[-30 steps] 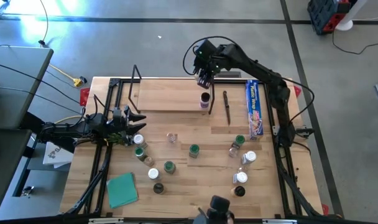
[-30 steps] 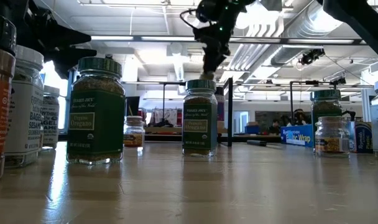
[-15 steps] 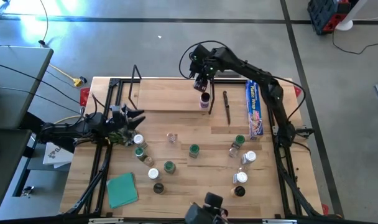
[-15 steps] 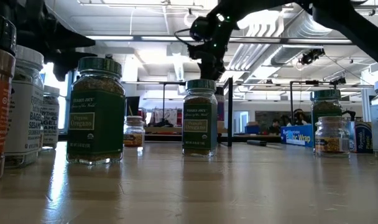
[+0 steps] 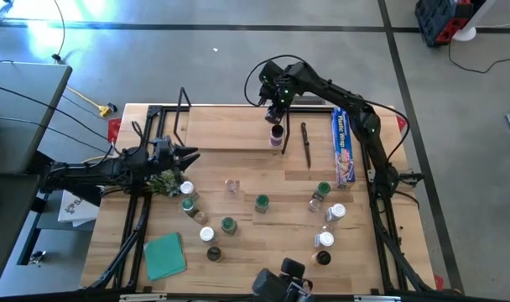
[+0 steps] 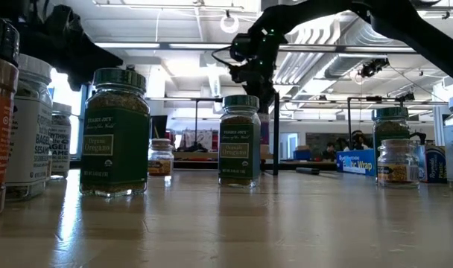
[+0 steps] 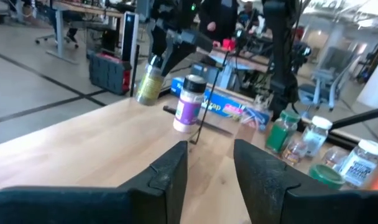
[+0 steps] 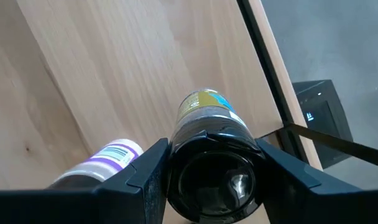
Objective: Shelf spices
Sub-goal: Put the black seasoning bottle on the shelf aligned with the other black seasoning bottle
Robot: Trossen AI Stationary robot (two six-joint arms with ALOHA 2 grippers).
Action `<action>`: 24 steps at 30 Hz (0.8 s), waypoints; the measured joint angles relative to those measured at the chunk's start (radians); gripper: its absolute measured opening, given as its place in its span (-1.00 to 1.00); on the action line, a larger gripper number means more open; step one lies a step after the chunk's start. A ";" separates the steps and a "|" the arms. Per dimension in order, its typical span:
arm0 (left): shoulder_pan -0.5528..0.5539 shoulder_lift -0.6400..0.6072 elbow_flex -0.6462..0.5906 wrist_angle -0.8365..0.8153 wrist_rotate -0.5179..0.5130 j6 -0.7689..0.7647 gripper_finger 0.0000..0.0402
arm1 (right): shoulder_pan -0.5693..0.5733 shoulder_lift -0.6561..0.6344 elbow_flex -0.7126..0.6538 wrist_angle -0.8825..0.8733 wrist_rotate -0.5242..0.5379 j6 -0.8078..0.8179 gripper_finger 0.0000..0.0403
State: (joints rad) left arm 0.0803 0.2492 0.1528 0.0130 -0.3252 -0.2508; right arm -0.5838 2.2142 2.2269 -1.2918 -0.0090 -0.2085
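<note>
The shelf (image 5: pixel 226 127) is a light-wood board with black wire frames, at the table's far side. A purple-labelled spice jar (image 5: pixel 277 137) stands on its right part. Just behind that jar, my right gripper (image 5: pixel 276 109) is shut on a yellow-labelled spice jar (image 7: pixel 149 82) over the board. Several more spice jars (image 5: pixel 262 202) stand on the table's near half. At the table's left edge my left gripper (image 7: pixel 209 168) points level across the table, open, with nothing between its fingers. My right gripper pinches the jar's dark lid (image 8: pixel 214 171) between its two fingers, one on each side. The fingers come steeply from above, slanting. The jar hangs below them, tilted, bottom toward the board; whether the bottom touches the board I cannot tell.
A long blue wrap box (image 5: pixel 344 147) and a dark slim tool (image 5: pixel 306 144) lie right of the shelf. A green leafy bunch (image 5: pixel 161 181) lies under my left gripper. A teal pad (image 5: pixel 164 256) lies at the near left.
My right gripper has come down toward the shelf board with the yellow-labelled jar, still holding it by the lid, and has tipped a little.
</note>
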 joint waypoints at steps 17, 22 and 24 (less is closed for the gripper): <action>0.000 0.054 0.000 0.045 0.026 0.000 -0.40 | 0.011 0.023 0.000 0.017 0.000 -0.034 0.08; -0.001 0.054 0.000 0.045 0.028 -0.008 -0.40 | 0.011 0.023 0.000 0.017 0.001 -0.043 0.09; -0.001 0.054 0.000 0.045 0.028 -0.008 -0.40 | 0.010 0.023 0.000 0.016 0.001 -0.044 0.09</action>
State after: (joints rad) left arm 0.0795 0.3027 0.1532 0.0578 -0.2970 -0.2592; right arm -0.5734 2.2372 2.2269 -1.2758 -0.0082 -0.2523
